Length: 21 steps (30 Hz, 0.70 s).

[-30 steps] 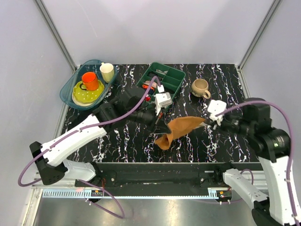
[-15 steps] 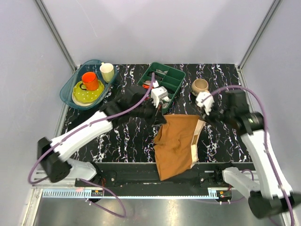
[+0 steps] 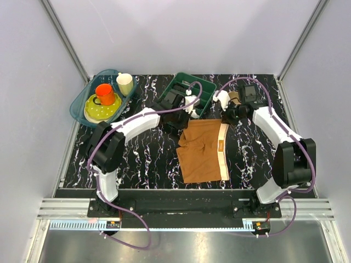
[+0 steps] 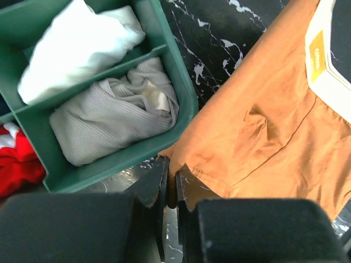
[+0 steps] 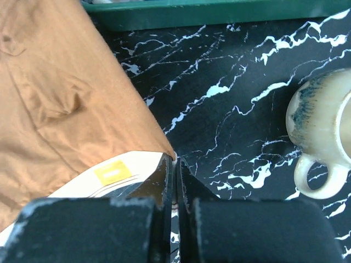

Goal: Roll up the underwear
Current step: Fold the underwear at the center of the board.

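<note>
Being lowered onto black marbled worktop point(image 3: 137, 161), middle: rust-brown fabric boxer briefs point(image 3: 204, 150), cream waistband at right side. Left gripper point(image 4: 171, 183) jaws closed on hem corner. Right gripper point(image 5: 175, 164) jaws closed on waistband corner. Spreading still under way; rolling not yet begun.

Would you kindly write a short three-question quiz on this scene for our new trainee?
1. True or false: the underwear lies spread out on the table.
2. Which part does the right gripper pinch? A) a leg hem B) a corner of the waistband C) the mug's handle
3. Fill in: the grey fabric roll lies in a compartment of the ___ bin.
Key: 1 false; 2 B; 3 green.
</note>
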Each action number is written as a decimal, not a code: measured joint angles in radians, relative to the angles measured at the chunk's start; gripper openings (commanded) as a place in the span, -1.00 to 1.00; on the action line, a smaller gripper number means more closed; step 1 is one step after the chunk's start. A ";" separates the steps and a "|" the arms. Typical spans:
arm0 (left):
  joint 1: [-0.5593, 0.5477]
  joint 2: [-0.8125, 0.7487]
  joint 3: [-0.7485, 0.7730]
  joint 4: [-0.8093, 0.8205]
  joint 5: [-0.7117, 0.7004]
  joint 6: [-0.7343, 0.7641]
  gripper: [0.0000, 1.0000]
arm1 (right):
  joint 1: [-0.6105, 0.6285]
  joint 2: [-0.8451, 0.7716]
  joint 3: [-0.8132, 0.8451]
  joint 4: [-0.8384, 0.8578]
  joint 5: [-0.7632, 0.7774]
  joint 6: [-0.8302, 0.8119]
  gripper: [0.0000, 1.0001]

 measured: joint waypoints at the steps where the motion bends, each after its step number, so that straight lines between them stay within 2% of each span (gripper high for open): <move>1: 0.002 0.000 0.000 0.003 -0.007 0.014 -0.79 | -0.001 0.001 0.001 0.003 -0.012 -0.002 -0.99; 4: -0.001 -0.022 -0.033 0.041 -0.021 0.057 -0.74 | -0.002 -0.014 -0.014 0.005 -0.066 -0.016 -0.99; 10: -0.030 -0.174 -0.234 0.086 -0.024 0.128 -0.68 | -0.003 -0.131 -0.149 -0.065 -0.177 -0.080 -0.98; 15: -0.106 -0.293 -0.371 0.136 -0.026 0.146 -0.68 | -0.003 -0.187 -0.213 -0.159 -0.247 -0.141 -0.99; 21: -0.210 -0.343 -0.461 0.164 -0.028 0.127 -0.68 | -0.005 -0.200 -0.273 -0.245 -0.291 -0.204 -0.99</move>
